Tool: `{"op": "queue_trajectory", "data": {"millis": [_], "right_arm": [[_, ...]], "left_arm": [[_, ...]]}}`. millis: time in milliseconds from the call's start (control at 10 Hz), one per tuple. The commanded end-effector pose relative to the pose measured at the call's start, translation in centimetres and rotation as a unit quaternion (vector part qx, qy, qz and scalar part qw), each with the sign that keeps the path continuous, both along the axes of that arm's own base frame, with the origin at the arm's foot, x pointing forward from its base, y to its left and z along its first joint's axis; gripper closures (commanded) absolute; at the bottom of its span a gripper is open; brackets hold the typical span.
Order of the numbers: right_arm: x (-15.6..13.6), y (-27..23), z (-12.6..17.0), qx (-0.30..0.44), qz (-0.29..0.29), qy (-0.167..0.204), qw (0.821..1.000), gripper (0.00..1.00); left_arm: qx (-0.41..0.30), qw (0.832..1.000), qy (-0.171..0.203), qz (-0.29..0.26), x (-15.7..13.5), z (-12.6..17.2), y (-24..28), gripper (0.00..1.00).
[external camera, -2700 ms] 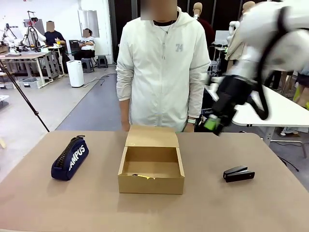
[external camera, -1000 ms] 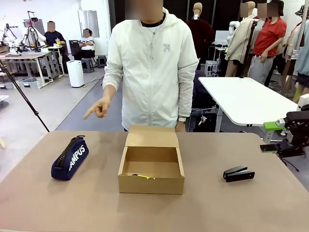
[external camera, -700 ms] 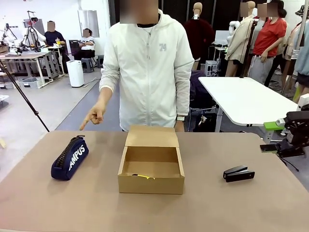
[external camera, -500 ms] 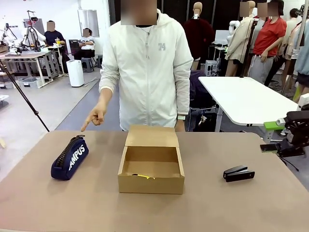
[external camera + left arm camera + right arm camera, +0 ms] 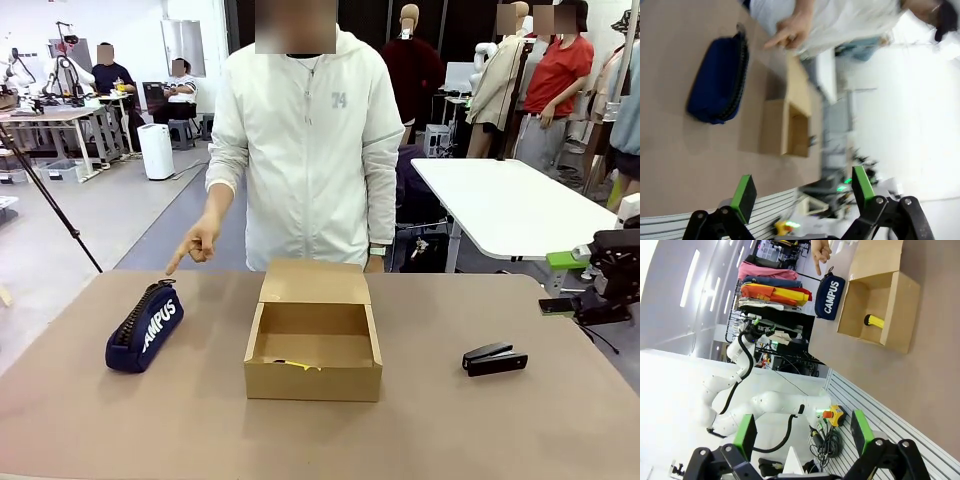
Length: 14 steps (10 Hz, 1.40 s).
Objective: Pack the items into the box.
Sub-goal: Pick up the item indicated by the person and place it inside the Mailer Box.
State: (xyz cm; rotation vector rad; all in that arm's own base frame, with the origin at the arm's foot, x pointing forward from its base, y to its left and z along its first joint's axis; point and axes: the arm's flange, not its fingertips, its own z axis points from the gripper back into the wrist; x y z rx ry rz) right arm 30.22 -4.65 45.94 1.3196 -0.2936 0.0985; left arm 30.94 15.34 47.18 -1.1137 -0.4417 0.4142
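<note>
Right arm has swung off the table and parks at the right edge. The person's hand (image 5: 198, 243) has come up and now points down at the pencil pouch (image 5: 146, 327).

Right gripper (image 5: 802, 432): jaws spread wide, nothing between them. Left gripper (image 5: 803, 191): same, spread and empty, hanging above the table (image 5: 500, 430) near its left side.

Layout:
- Pouch lies on the left, well apart from the cardboard box (image 5: 314, 345).
- Box sits mid-table, flap folded back, top open.
- Stapler (image 5: 494, 359) lies to the right of the box, apart from it.
- Something small and yellow (image 5: 875, 321) is already in the box, maybe a marker; I can't tell.

Handling, my read:
- Pouch is soft fabric, light, and will sag and squash. Pinch across the narrow body at mid-length, zipper ridge up, so neither end droops on the way in.
- Stapler is rigid, denser and smooth-sided, so likelier to slip. Clamp the flat sides near mid-length, not the tapered nose.

The pointing suggests pouch first.
</note>
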Motion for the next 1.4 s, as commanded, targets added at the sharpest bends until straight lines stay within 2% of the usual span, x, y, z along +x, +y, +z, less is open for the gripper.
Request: {"op": "queue_trajectory", "data": {"millis": [0, 100, 200, 300, 400, 500, 600, 700, 900, 1000, 1100, 1200, 1300], "right_arm": [[-0.1, -0.1, 0.3, 0.001, 0.003, 0.003, 1.0, 0.0], [-0.1, -0.1, 0.3, 0.001, 0.003, 0.003, 1.0, 0.0], [-0.1, -0.1, 0.3, 0.001, 0.003, 0.003, 1.0, 0.0], [-0.1, -0.1, 0.3, 0.001, 0.003, 0.003, 1.0, 0.0], [-0.1, -0.1, 0.3, 0.001, 0.003, 0.003, 1.0, 0.0], [-0.1, -0.1, 0.3, 0.001, 0.003, 0.003, 1.0, 0.0], [-0.1, -0.1, 0.3, 0.001, 0.003, 0.003, 1.0, 0.0], [-0.1, -0.1, 0.3, 0.001, 0.003, 0.003, 1.0, 0.0], [-0.1, -0.1, 0.3, 0.001, 0.003, 0.003, 1.0, 0.0], [-0.1, -0.1, 0.3, 0.001, 0.003, 0.003, 1.0, 0.0], [-0.1, -0.1, 0.3, 0.001, 0.003, 0.003, 1.0, 0.0], [-0.1, -0.1, 0.3, 0.001, 0.003, 0.003, 1.0, 0.0], [-0.1, -0.1, 0.3, 0.001, 0.003, 0.003, 1.0, 0.0]], "left_arm": [[0.136, 0.98, 0.058, -0.134, 8.0, 0.9, -5.0, 0.0], [0.216, 0.957, 0.108, -0.159, 11.2, 0.7, -7.4, 0.0], [0.287, 0.941, 0.125, -0.125, 13.5, -0.1, -9.9, 0.0], [0.342, 0.926, 0.119, -0.111, 15.0, -0.4, -12.2, 0.0], [0.444, 0.889, 0.103, -0.052, 15.8, -0.7, -13.9, 0.0], [0.524, 0.845, 0.072, -0.081, 16.5, -1.5, -15.6, 0.0], [0.537, 0.838, 0.024, -0.094, 16.3, -1.0, -16.9, 0.0], [0.427, 0.896, 0.067, -0.101, 17.1, -0.9, -15.8, 0.0], [0.427, 0.896, 0.067, -0.101, 17.1, -0.9, -15.8, 0.0], [0.473, 0.873, 0.048, -0.106, 17.3, -1.1, -16.6, 0.0], [0.481, 0.862, 0.045, -0.153, 18.6, -1.7, -16.3, 0.0], [0.508, 0.846, 0.059, -0.15, 20.1, -2.7, -16.6, 0.0], [0.509, 0.845, 0.053, -0.158, 21.5, -3.7, -17.2, 0.0]]}}
